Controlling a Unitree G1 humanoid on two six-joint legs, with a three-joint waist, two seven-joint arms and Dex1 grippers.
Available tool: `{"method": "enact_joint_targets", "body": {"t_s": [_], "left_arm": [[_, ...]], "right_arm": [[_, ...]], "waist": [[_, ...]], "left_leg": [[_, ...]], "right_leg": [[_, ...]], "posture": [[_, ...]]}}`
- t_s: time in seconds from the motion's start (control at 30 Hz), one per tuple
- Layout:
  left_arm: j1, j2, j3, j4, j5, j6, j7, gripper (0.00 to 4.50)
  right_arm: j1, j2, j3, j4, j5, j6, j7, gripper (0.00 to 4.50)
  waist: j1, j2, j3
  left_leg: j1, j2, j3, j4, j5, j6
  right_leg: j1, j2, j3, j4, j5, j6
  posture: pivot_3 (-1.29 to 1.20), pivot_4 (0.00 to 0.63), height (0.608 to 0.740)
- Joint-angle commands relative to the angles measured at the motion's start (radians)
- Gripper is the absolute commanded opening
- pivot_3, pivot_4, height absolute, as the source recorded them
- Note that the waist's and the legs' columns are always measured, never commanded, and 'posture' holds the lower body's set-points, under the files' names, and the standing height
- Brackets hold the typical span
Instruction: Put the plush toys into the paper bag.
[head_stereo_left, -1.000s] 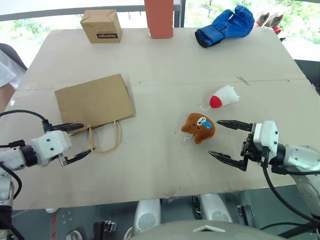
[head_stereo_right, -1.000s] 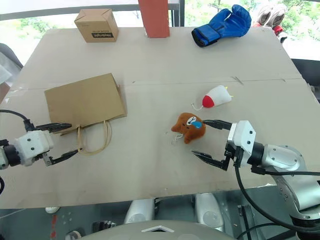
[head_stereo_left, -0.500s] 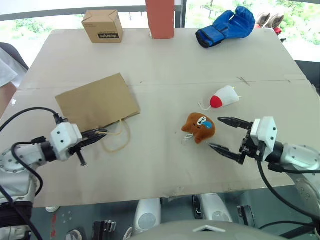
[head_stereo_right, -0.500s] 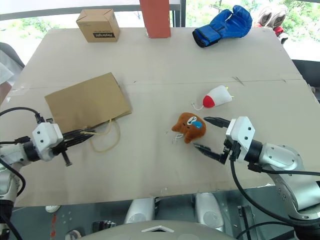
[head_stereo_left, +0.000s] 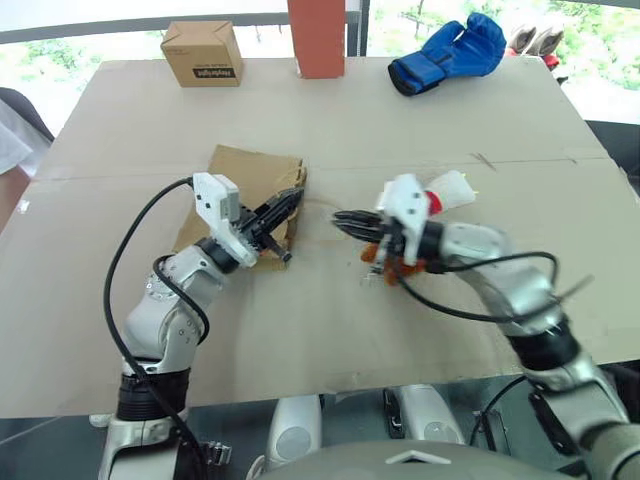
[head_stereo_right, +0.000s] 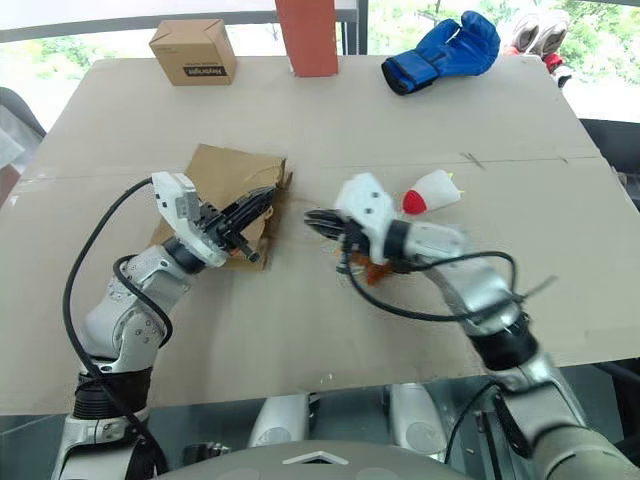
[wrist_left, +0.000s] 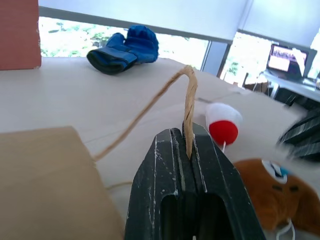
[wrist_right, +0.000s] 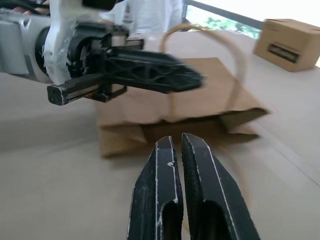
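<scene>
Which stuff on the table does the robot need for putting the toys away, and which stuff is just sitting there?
Needed:
- brown bear toy
- white cone toy with the red end
- paper bag, lifted by a twine handle pinched in the left gripper

Just sitting there:
- blue padded glove
- small cardboard box
- red-brown block

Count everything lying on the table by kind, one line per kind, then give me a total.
Plush toys: 2, the brown bear and the white cone with red end
Paper bags: 1, the paper bag
Cardboard boxes: 1, the small box
Padded gloves: 1, the blue glove
Tall red blocks: 1, the red block
Total: 6
</scene>
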Motion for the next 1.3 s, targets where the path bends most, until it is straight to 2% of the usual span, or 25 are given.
{"method": "enact_joint_targets", "body": {"t_s": [0.03,0.17,0.33,0.53,0.7,0.87,1.07,1.17,1.27,1.3], "left_arm": [[0.006,0.000,0.023,-0.101,-0.056,0.028,0.009,0.00],[0.008,0.021,0.050,-0.184,-0.125,0.084,0.027,0.00],[0.026,0.041,0.065,-0.290,-0.212,0.143,0.059,0.00],[0.033,0.028,0.115,-0.339,-0.293,0.164,0.163,0.00],[0.030,0.057,0.233,-0.324,-0.381,0.180,0.261,0.00],[0.018,0.122,0.296,-0.284,-0.400,0.196,0.279,0.00],[0.015,0.225,0.271,-0.238,-0.353,0.227,0.215,0.00],[0.004,0.248,0.265,-0.218,-0.311,0.225,0.216,0.00],[-0.042,0.255,0.269,-0.188,-0.293,0.227,0.221,0.00],[-0.055,0.258,0.268,-0.182,-0.295,0.231,0.209,0.00]], "right_arm": [[-0.055,0.058,0.031,0.141,-0.054,-0.102,0.035,0.03],[-0.125,0.159,0.063,0.355,-0.099,-0.205,0.095,0.03],[-0.188,0.316,0.025,0.603,-0.088,-0.324,0.142,0.03],[-0.172,0.405,0.026,0.773,-0.135,-0.417,0.159,0.03],[-0.121,0.434,0.034,0.798,-0.167,-0.414,0.154,0.03],[-0.123,0.454,0.030,0.815,-0.221,-0.412,0.076,0.03],[-0.164,0.509,0.028,0.833,-0.265,-0.424,-0.062,0.03],[-0.173,0.518,0.053,0.808,-0.278,-0.371,-0.067,0.03],[-0.188,0.512,0.038,0.742,-0.228,-0.262,-0.018,0.03],[-0.191,0.502,0.035,0.707,-0.217,-0.248,-0.006,0.26]], "waist": [[0.002,0.000,0.000],[0.003,0.000,0.000],[-0.006,0.000,0.000],[-0.011,0.000,0.000],[-0.016,0.000,0.000],[-0.016,0.000,0.000],[-0.015,0.001,0.000],[-0.016,0.001,0.001],[-0.016,0.001,0.001],[-0.016,0.001,0.001]], "left_leg": [[0.000,0.000,0.000,0.000,0.000,0.000],[0.000,0.000,0.000,0.000,0.000,0.000],[0.001,0.000,0.000,0.001,0.000,0.000],[0.001,0.000,0.000,0.001,0.000,0.000],[0.001,0.000,-0.001,0.000,0.000,0.000],[0.001,0.000,-0.001,0.001,0.000,-0.001],[0.002,0.000,-0.001,0.001,0.001,-0.003],[0.002,0.000,-0.001,0.001,0.002,-0.003],[0.002,0.000,-0.002,0.001,0.002,-0.003],[0.002,0.000,-0.002,0.001,0.002,-0.003]], "right_leg": [[0.000,0.000,0.000,0.000,0.000,0.000],[0.000,0.000,0.000,0.000,0.000,0.000],[0.000,0.000,0.000,0.002,0.000,0.000],[0.000,0.000,0.000,0.002,0.000,0.000],[0.000,0.000,0.000,0.003,0.000,0.000],[0.000,0.000,-0.001,0.003,0.000,0.000],[0.000,0.000,-0.001,0.004,0.000,0.000],[0.000,0.000,-0.001,0.004,-0.001,-0.001],[0.000,0.000,0.000,0.005,0.000,-0.001],[-0.001,0.000,-0.001,0.005,0.000,-0.001]], "posture": [[0.00,0.150,0.740],[0.00,0.150,0.740],[0.00,0.150,0.740],[0.00,0.150,0.740],[0.00,0.150,0.740],[0.00,0.150,0.740],[0.00,0.150,0.740],[0.00,0.150,0.740],[0.00,0.150,0.740],[0.00,0.150,0.740]]}}
